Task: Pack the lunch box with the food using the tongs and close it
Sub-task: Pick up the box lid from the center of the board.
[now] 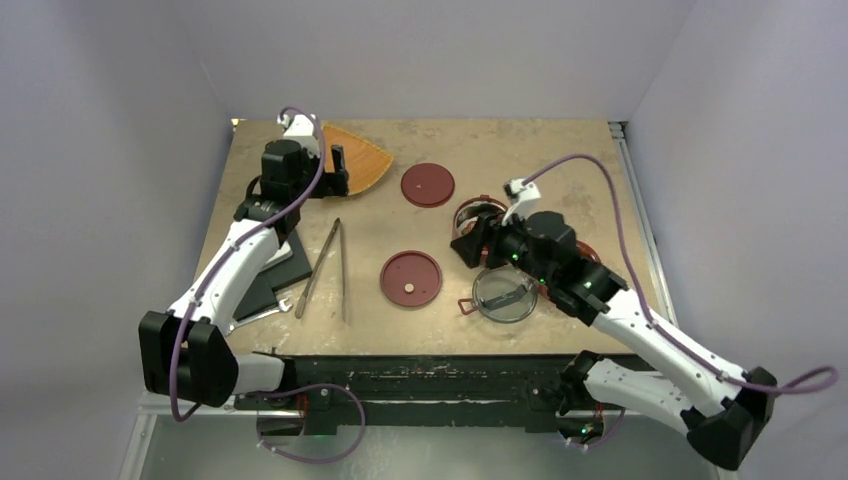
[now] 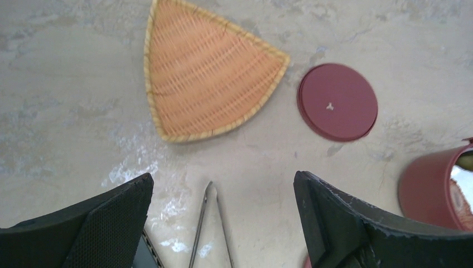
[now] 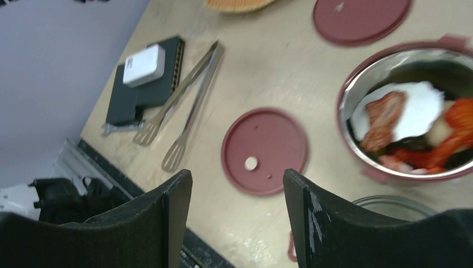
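Field notes, remote station. My left claw (image 2: 223, 181) is hanging wide open over the bench (image 2: 67, 84), gripping nothing, with the orange tray (image 2: 206, 72) at its 12 o'clock. My right claw (image 3: 237, 178) is standing parted, also empty.

The tongs (image 1: 325, 268) are lying flat at 9 o'clock of the near disc lid (image 1: 411, 278).

The lunch box bowl (image 3: 343, 106) is sitting at 2 o'clock of that lid with food (image 3: 385, 117) inside. From overhead my right arm (image 1: 600, 300) is half hiding it.

I am trying the white block (image 3: 144, 65) for lettering, but it is too blurred to read.

My right claw is partly hiding the clear lid (image 3: 390, 205).
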You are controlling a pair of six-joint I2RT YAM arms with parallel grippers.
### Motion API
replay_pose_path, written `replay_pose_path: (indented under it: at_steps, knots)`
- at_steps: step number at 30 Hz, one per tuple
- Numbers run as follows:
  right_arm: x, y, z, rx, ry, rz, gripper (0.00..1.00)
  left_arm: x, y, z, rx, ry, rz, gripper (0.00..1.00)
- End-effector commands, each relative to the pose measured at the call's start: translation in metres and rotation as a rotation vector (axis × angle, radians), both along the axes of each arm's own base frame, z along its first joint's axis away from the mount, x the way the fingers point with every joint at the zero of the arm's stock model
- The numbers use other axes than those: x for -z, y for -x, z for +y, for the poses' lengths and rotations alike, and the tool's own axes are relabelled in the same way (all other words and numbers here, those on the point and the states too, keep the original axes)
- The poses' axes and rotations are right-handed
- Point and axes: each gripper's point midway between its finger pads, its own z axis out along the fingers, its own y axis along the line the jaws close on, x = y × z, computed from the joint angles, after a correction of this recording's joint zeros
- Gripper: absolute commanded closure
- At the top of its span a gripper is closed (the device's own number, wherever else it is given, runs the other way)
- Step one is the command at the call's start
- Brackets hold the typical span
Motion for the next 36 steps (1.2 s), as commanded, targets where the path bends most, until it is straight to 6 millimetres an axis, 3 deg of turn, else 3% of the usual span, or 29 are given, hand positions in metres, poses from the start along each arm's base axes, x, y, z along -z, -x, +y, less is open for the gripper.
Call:
replay_pose_path:
  at_steps: [1,9,15,23,36]
  knots:
    - [0.022,0.01,0.037,0.022,-0.071,0.137,0.38,-0.01,0.009,0.004,-0.016,0.026,-0.062,0.04]
    - [0.068,0.015,0.084,0.069,-0.023,0.231,0.42,-0.015,0.012,-0.001,0.004,0.056,-0.072,0.04]
    - [0.096,0.01,0.089,0.174,-0.004,0.261,0.43,-0.022,0.014,0.005,-0.019,0.041,-0.097,0.04]
    - [0.159,0.005,0.092,0.245,0.157,0.373,0.43,-0.024,0.014,0.001,-0.003,0.06,-0.103,0.05]
    - [0.207,0.002,0.093,0.272,0.287,0.433,0.47,-0.032,0.017,-0.002,0.012,0.075,-0.119,0.05]
